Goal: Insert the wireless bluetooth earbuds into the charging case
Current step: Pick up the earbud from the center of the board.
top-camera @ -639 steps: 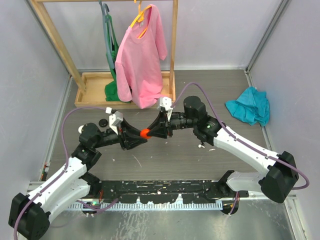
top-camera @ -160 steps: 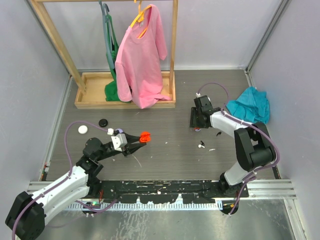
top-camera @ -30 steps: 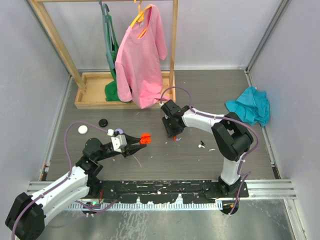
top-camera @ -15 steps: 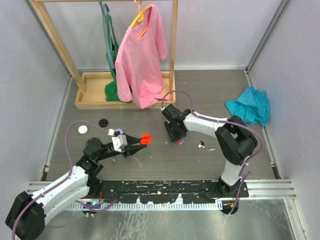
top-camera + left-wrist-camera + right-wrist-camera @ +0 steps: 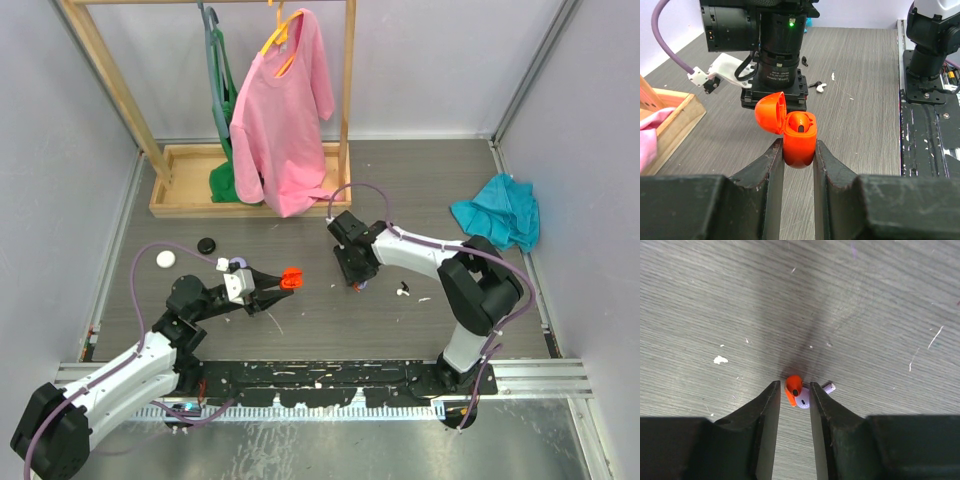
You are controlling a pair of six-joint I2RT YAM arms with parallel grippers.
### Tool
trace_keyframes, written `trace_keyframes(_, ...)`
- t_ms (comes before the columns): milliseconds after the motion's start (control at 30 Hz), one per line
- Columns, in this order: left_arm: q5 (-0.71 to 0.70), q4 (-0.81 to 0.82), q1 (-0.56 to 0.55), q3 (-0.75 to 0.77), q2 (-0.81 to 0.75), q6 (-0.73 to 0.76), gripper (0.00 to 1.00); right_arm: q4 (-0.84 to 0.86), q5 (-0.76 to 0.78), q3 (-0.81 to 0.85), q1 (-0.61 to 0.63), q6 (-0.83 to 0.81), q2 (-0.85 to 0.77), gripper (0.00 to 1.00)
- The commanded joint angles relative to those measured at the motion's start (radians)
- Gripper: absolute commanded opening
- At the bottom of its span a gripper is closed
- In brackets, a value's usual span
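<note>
My left gripper [image 5: 281, 282] [image 5: 799, 150] is shut on the orange charging case [image 5: 290, 276] [image 5: 800, 139], held above the floor with its lid flipped open. My right gripper [image 5: 352, 277] [image 5: 794, 386] points straight down at the floor to the right of the case. Its jaws stand narrowly open around two earbuds lying side by side. One is an orange earbud [image 5: 793, 386]. The other is a lilac earbud [image 5: 804, 398] [image 5: 360, 286], which touches the right finger. A thin gap shows beside the orange one. A white earbud [image 5: 403, 293] [image 5: 821, 87] and a dark earbud [image 5: 813, 84] lie further right.
A black round case [image 5: 206, 245] and a white round case [image 5: 165, 259] lie at the left. A wooden clothes rack [image 5: 250, 182] with a pink shirt [image 5: 285, 110] stands at the back. A teal cloth [image 5: 497, 210] lies at the right.
My right gripper has moved right from beside the case and far down to just over the floor, around the orange and lilac earbuds. The left gripper and case have come down a little.
</note>
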Motion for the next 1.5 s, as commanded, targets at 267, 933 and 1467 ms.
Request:
trace_keyframes(267, 0.011, 0.039, -0.005, 0.045, -0.006, 0.004, 0.00, 0.053, -0.053, -0.033, 0.003, -0.001, -0.011, 0.25)
trace_keyframes(933, 0.009, 0.041, -0.005, 0.040, -0.027, -0.001, 0.00, 0.757, -0.535, -0.368, -0.142, 0.220, -0.289, 0.11)
trace_keyframes(1467, -0.008, 0.071, -0.005, 0.030, -0.010, 0.008, 0.00, 1.008, -0.598, -0.478, -0.162, 0.070, -0.601, 0.13)
